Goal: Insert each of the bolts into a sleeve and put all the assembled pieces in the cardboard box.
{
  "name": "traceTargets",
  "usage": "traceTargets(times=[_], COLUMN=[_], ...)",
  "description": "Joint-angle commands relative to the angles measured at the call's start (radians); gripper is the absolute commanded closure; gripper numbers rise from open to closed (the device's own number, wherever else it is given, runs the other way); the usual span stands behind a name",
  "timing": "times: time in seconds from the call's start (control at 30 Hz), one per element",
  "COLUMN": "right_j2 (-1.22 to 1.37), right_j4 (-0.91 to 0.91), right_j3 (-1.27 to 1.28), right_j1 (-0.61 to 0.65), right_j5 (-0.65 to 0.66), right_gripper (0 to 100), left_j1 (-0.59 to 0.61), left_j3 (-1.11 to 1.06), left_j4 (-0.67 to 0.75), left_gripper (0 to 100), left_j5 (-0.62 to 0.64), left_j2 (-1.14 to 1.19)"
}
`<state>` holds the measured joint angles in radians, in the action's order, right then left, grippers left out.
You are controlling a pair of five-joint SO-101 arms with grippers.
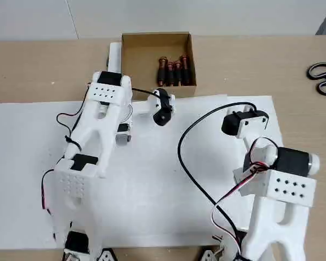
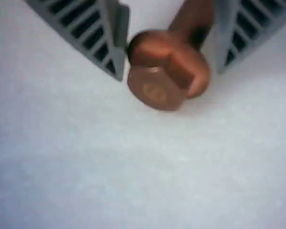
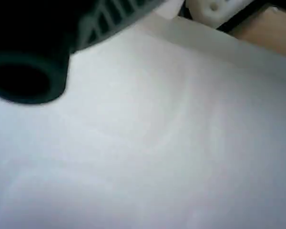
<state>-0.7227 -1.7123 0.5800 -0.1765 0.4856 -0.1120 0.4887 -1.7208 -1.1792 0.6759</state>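
**Q:** White sheet (image 1: 152, 179) on wood table (image 1: 293, 54). Status, L side?

**A:** On sheet, bolt (image 2: 162, 76) lies within my left gripper (image 2: 169, 69), head outward, shank running back into it. Clamped or loose: cannot tell.

**Q:** R side?

**A:** My right gripper (image 3: 38, 52) looks closed on black sleeve (image 3: 26, 78), bore facing out, prob. so bolt can enter.

**Q:** Poses?

**A:** L arm (image 1: 98, 125) folded fwd, wrist pitched down. Cardboard box (image 1: 131, 65) sits just beyond that gripper w/ four assembled pieces (image 1: 174, 70). R arm (image 1: 277, 185) low over sheet, gripper well apart from the left one.
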Motion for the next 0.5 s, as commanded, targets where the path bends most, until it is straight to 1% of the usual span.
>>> traceTargets(times=[0.0, 0.1, 0.47], right_j2=[-0.021, -0.021, -0.021], right_j4=[-0.001, -0.001, -0.001], right_j3=[-0.005, -0.005, -0.005], right_j1=[-0.002, -0.002, -0.001], right_j5=[-0.003, -0.003, -0.003], right_gripper=[99.4, 99.4, 99.4], left_j1=[0.025, 0.046, 0.055], left_j3=[0.028, 0.038, 0.036], left_j4=[0.02, 0.012, 0.011], left_gripper=[94, 98, 98], left_j5=[-0.006, -0.006, 0.0], left_j2=[-0.011, -0.009, 0.063])
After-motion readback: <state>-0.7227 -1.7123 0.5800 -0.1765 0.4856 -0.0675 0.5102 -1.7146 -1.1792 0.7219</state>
